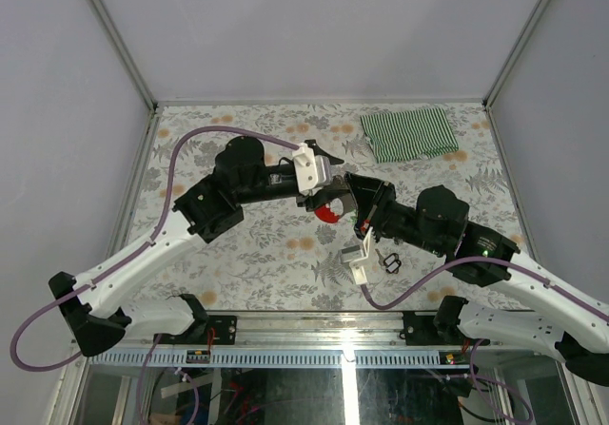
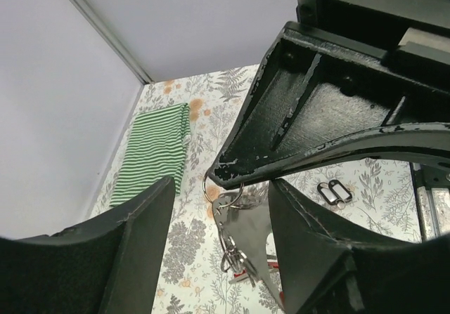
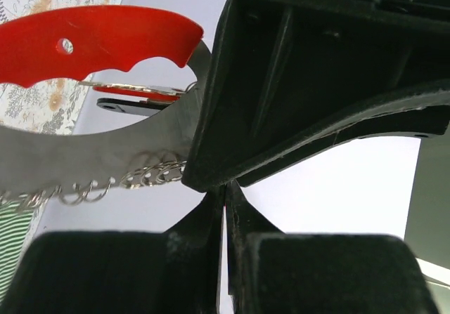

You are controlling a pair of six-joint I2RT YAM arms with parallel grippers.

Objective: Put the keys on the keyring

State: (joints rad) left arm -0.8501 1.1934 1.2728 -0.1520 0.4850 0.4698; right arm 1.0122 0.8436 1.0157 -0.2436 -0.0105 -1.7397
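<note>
Above our floral desk, the right gripper's jaws clamp the red keyring aloft so the left gripper's parted jaws can, we judge, reach its chain.

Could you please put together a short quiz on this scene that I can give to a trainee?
1. True or false: the right tool stands open.
2. Where does the green striped cloth lie on the table? A: at the near edge; B: at the far edge, right of the middle; C: in the middle, between the arms.
3. Fill in: the keyring has a ___ clip.
Key: 1 false, it is shut on the keyring; 2 B; 3 red.
</note>
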